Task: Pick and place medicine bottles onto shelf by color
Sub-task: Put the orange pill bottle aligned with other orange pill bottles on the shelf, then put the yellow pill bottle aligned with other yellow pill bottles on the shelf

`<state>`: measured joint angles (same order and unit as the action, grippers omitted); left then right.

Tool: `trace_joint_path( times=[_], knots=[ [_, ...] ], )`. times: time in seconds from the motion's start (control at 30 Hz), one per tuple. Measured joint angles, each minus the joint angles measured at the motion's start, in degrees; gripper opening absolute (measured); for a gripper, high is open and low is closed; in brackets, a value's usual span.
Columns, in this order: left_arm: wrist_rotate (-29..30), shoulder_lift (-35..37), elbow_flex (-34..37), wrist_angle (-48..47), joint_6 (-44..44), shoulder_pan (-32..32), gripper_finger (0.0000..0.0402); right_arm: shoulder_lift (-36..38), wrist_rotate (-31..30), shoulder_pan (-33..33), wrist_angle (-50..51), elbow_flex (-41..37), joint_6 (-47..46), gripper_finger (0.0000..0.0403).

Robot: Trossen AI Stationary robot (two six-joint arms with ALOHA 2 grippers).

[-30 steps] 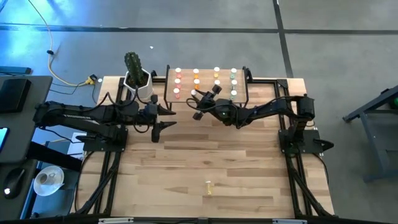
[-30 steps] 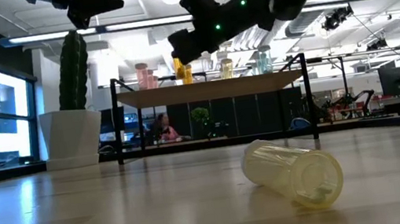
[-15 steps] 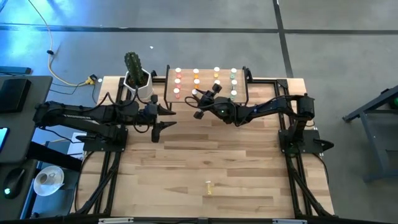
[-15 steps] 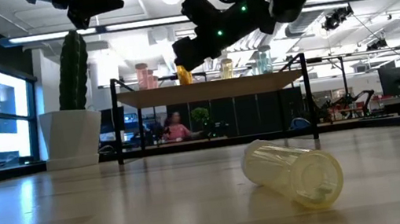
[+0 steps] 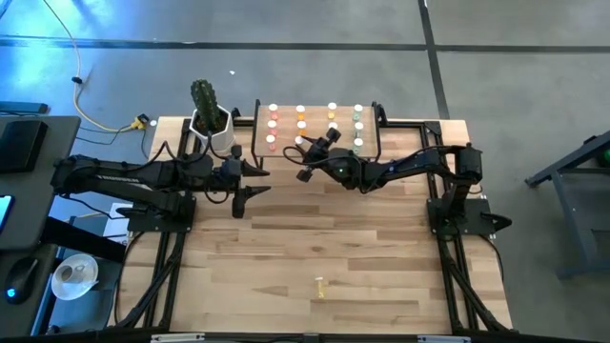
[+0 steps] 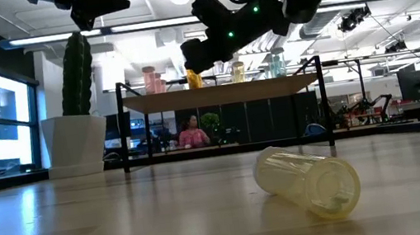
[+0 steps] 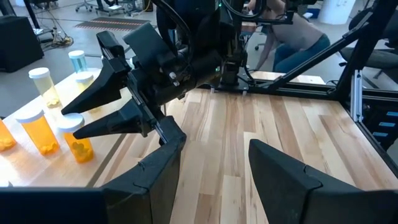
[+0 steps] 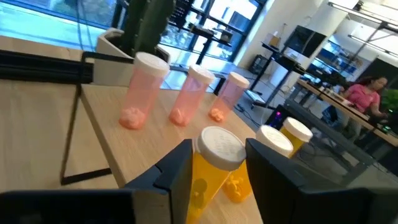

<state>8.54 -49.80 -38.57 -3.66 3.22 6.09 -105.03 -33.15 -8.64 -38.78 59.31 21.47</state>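
Note:
The shelf (image 5: 376,133) stands at the table's far side and carries medicine bottles in columns of pink, orange, yellow and green. My right gripper (image 5: 303,151) reaches level over its near left part. Its fingers are open around an orange bottle (image 8: 208,177) that stands on the board next to other orange ones (image 7: 40,130). Three pink bottles (image 8: 140,93) stand beyond it. One yellow bottle (image 6: 309,179) lies on its side near the table's near edge. My left gripper (image 5: 250,179) hovers open and holds nothing, left of the shelf. My right gripper has one finger (image 8: 177,165) on each side of the orange bottle's white cap (image 8: 219,144), coming level from the table's near right. The bottle stands with its base on the shelf board. I cannot tell whether the fingers touch the cap.
A white pot with a cactus (image 5: 212,129) stands just left of the shelf, close to my left arm. The wide wooden tabletop (image 5: 315,238) stretches between the arms and the lying yellow bottle. A person (image 6: 193,132) shows in the room beyond.
My right gripper has tipped a little at the shelf, and it shows a little lower over the orange bottle at its fingertips in the low view.

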Motion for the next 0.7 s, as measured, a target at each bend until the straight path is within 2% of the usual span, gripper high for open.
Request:
trace_joint_path(
  times=[0.23, 0.7],
  knots=[
    [0.0, 0.0, 0.0, 0.0, 0.0, 0.0, 0.0181, 0.0, -1.4, 0.0, 0.3, 0.0, 0.0, 0.0162],
    [0.0, 0.0, 0.0, -0.8, 0.0, 0.0, 0.0181, 3.3, -1.8, 2.3, 0.4, 0.0, 0.4, 0.0165]
  ],
)
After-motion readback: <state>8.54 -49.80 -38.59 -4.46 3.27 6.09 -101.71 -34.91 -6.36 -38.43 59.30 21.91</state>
